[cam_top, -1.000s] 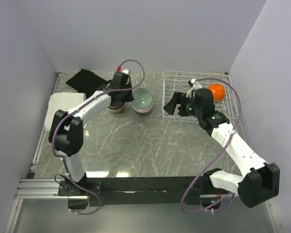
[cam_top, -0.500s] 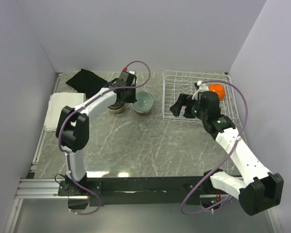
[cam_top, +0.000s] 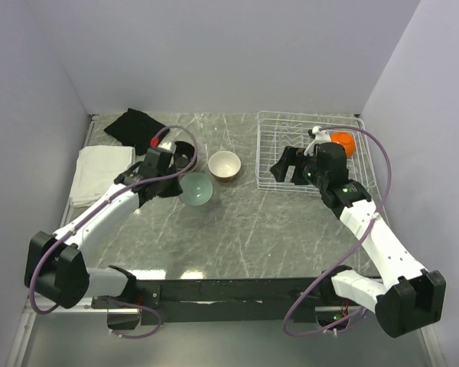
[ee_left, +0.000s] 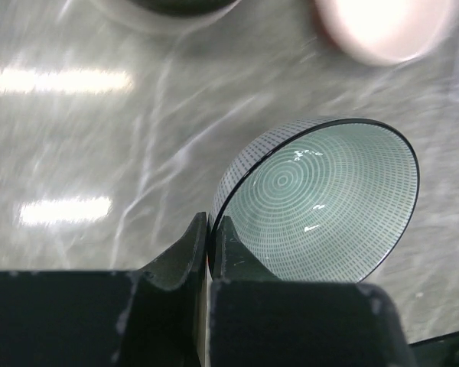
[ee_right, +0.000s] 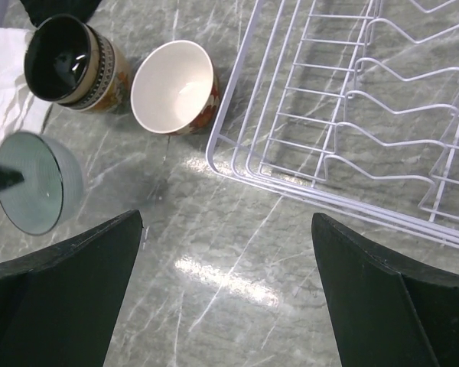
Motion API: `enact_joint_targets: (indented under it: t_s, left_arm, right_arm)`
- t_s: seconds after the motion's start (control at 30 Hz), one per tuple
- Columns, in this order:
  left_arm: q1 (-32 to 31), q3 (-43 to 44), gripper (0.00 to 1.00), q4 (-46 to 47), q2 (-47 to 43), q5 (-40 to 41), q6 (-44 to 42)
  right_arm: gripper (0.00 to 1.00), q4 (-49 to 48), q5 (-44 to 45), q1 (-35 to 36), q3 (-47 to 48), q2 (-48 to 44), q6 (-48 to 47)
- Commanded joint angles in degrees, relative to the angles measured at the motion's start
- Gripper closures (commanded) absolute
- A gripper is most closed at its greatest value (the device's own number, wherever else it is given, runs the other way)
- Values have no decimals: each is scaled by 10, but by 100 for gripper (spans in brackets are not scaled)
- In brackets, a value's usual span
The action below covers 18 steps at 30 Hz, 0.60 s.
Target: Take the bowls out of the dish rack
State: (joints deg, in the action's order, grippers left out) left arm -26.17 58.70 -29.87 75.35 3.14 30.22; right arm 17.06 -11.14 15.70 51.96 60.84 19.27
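My left gripper (cam_top: pixel 180 186) is shut on the rim of a teal patterned bowl (cam_top: pixel 196 189) and holds it tilted, low over the table; the left wrist view shows the jaws (ee_left: pixel 209 229) pinching the bowl (ee_left: pixel 329 199). A cream bowl (cam_top: pixel 224 165) and a dark bowl (cam_top: pixel 186 154) stand behind it. The white wire dish rack (cam_top: pixel 262 153) at back right holds an orange bowl (cam_top: pixel 342 143). My right gripper (cam_top: pixel 287 165) is open and empty above the rack's front left corner (ee_right: pixel 231 92). The right wrist view shows the cream bowl (ee_right: pixel 174 86), dark bowl (ee_right: pixel 65 61) and teal bowl (ee_right: pixel 34 183).
A folded white cloth (cam_top: pixel 99 172) lies at the left edge with a black cloth (cam_top: pixel 134 125) behind it. Walls close in the back and both sides.
My left gripper has lifted the teal bowl off the cream bowl and carried it left and toward the near side. The right gripper shifted slightly right at the rack.
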Motion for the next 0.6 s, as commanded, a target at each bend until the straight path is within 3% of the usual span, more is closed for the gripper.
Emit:
enact_joint_targets:
  t_s: [0.0,0.2,0.57]
  left_arm:
    - [35,-81,99,39,-38,-20,44]
    - [76,-129,99,85,-29,-45,64]
    - [98,-127,96,128,54,-64,64]
  right_arm:
    - [0,-29,9,-4,23,16,-14]
    - [0,-17,7,-5,54,45,-31]
    - [0,-18,9,-10,39,41,-33]
